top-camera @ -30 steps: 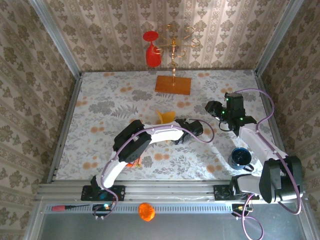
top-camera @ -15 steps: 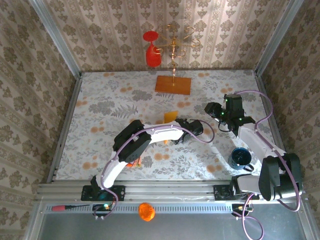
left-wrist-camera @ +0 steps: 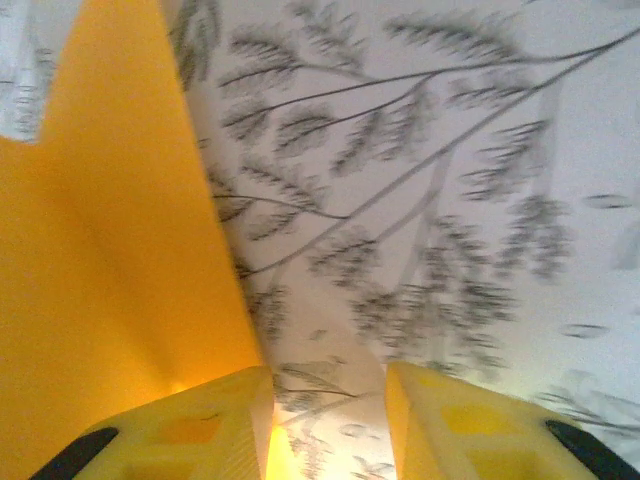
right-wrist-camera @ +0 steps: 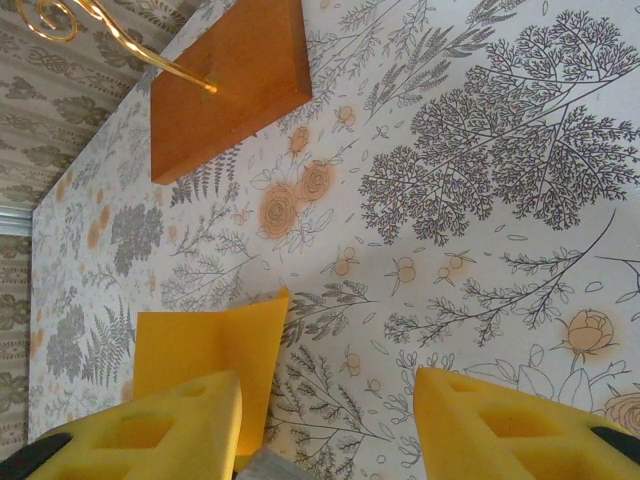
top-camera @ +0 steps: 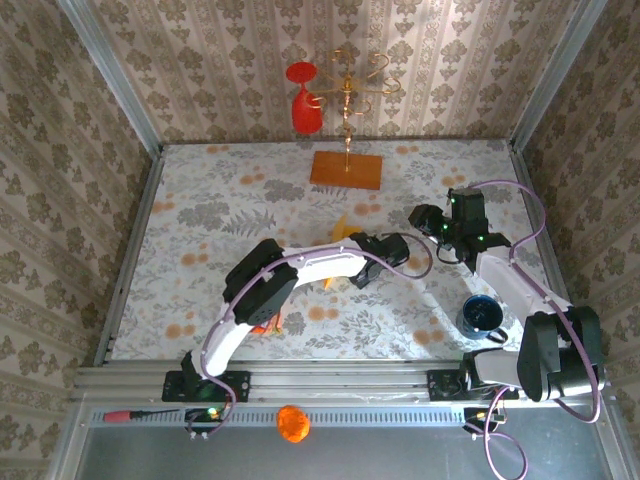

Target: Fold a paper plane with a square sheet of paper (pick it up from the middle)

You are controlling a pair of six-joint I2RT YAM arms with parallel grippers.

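Paper sheet [left-wrist-camera: 110,280] edge just beside spread left hand [left-wrist-camera: 325,380], right hand [right-wrist-camera: 328,390] spread over open table [right-wrist-camera: 480,200]

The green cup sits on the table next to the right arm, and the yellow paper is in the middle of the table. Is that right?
Not quite: the cup is dark blue, not green, as the top view shows. It does sit on the table next to the right arm, and the yellow paper is in the middle of the table.

Yellow-orange paper [left-wrist-camera: 100,280], grey-and-orange floral tablecloth [top-camera: 220,200]
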